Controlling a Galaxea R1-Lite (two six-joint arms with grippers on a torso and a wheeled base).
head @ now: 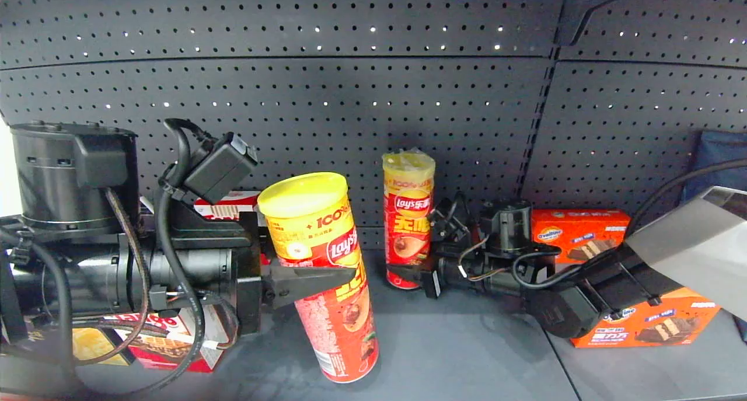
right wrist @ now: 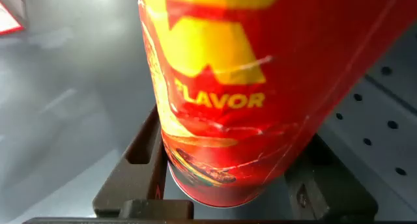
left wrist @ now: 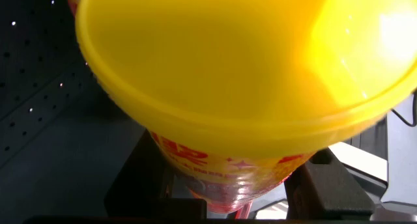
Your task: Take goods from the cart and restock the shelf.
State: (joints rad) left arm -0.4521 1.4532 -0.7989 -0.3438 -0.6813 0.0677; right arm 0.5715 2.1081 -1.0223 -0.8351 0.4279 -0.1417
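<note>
The left tool [head: 330,275] is closed on the middle of a chips can [head: 315,226], and one dark finger [head: 303,281] is seen across its red wall. This can is tilted, with its yellow lid [left wrist: 247,61] leaned toward the robot's left, and its bottom is set on the grey shelf [head: 461,342]. The right tool [head: 409,272] is closed low on a second chips can [head: 408,208], which is seen upright farther back, near the pegboard [head: 350,97]. Two orange boxes [head: 578,229] are placed on the shelf at the right. A red box [head: 175,342] is found under the left arm.
</note>
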